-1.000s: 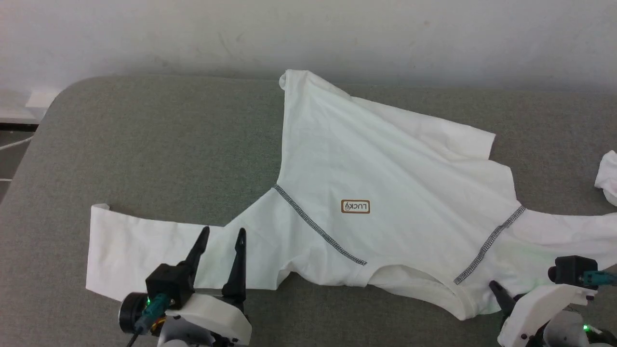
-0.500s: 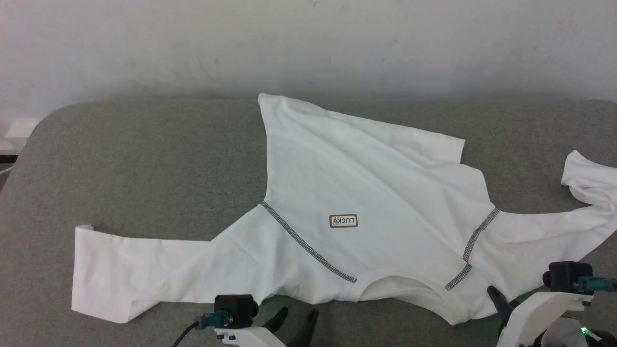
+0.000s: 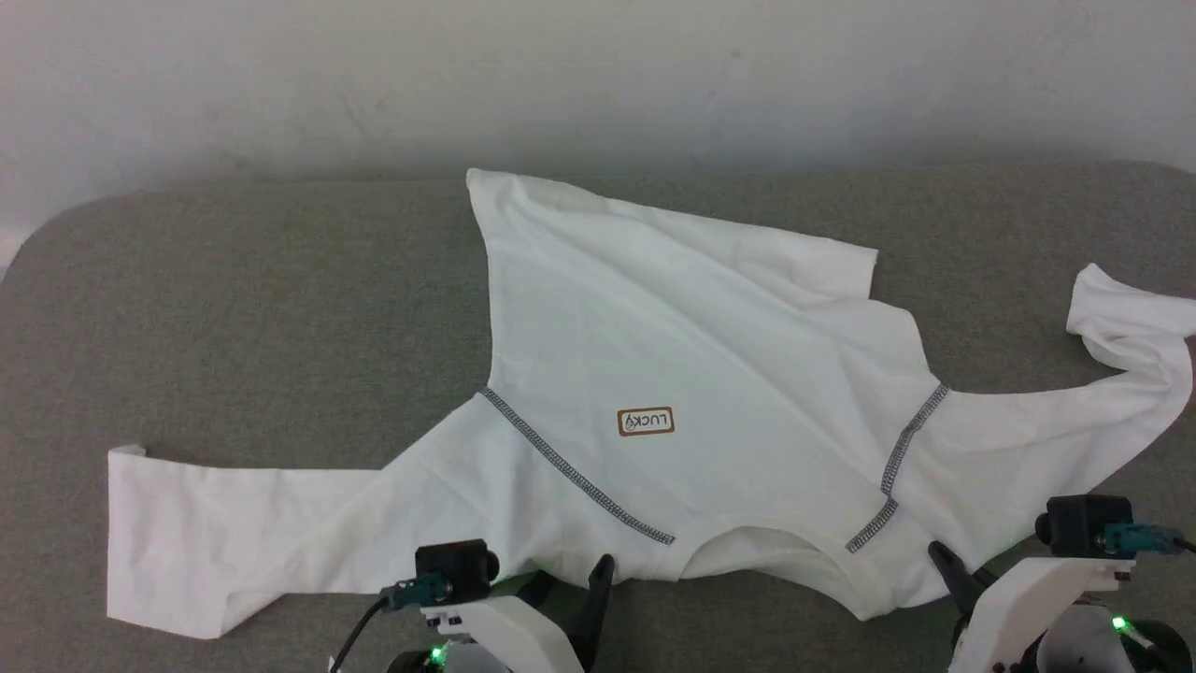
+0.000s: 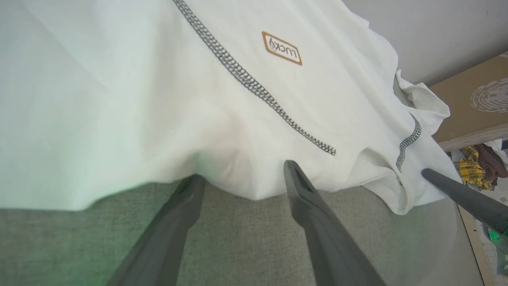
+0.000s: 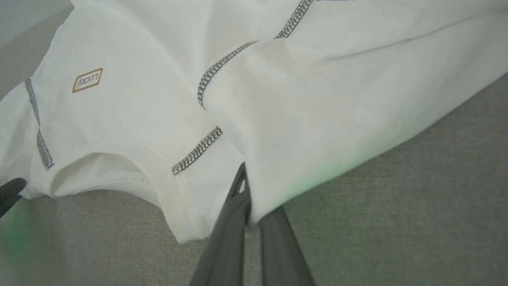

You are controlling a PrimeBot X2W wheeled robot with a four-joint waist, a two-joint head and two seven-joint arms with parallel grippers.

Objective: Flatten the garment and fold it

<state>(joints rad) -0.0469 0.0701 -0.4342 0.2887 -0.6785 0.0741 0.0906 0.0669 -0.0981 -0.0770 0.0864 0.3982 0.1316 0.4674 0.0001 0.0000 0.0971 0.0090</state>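
Garment position: the white thin-fabric T-shirt with grey-black zigzag seams (image 3: 710, 374) lies spread across the centre of the grey woven surface (image 3: 234, 308). Its ribbed collar (image 3: 747, 551) is at the bottom centre of the head view. One sleeve lies flat to the lower left, and the other curls up at the right edge. The far hem runs diagonally with a folded flap, so I judge it not yet flat.

Risks:
- The right gripper (image 5: 243, 174) has its fingers pinched together on the shirt's near edge, just right of the collar. The bite looks shallow, right at the rim of the cloth. A firm pull could slip it free, or lift a single layer only.
- The left gripper (image 4: 243, 171) has its fingers spread wide, with the tips at the near edge left of the collar and nothing gripped. If I close here I may catch little or no fabric.
- Pulling with one side gripped would drag the shirt askew and deepen the creases.

Pose:
- The left arm enters at bottom centre-left of the head view, fingers pointing up the frame towards the hem.
- The right arm enters from the lower right corner, low over the surface, fingers angled up and left.
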